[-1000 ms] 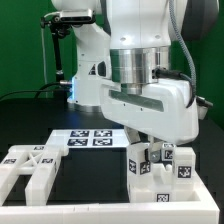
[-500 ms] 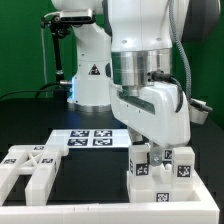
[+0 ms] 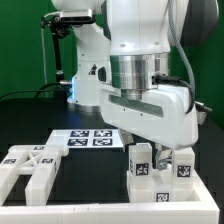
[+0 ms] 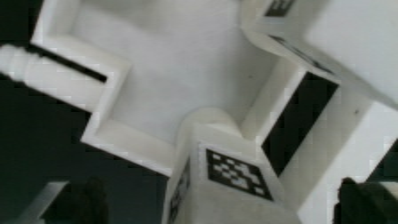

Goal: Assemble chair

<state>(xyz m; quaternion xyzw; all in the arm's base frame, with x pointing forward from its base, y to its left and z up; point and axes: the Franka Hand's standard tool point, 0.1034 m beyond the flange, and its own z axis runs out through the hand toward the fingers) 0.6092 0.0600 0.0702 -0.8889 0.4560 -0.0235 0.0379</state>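
Arm low, gripper pointing straight down.
Panda arm [image 3: 140,35] is upright with the wrist vertical. Gripper [image 3: 160,147] hangs close above the table at the exterior view's right, jaws spread wide, dark fingers [image 4: 68,200] blurred and well apart.

- The exterior view sits low, barely above the table [image 3: 30,125]. It is close in and faces the front of the arm [image 3: 140,40], with the gripper [image 3: 160,148] hanging slightly toward the exterior view's right of centre.
- From that camera the marker board [image 3: 88,139] lies to the exterior view's left of the gripper and farther from the lens. The robot's base [image 3: 90,80] stands behind the gripper.
- The wrist view looks down past the gripper from very near, so the chair [image 4: 214,80] directly beneath the gripper fills it, slightly blurred.
- Both views share the chair's tagged white pieces under the gripper.
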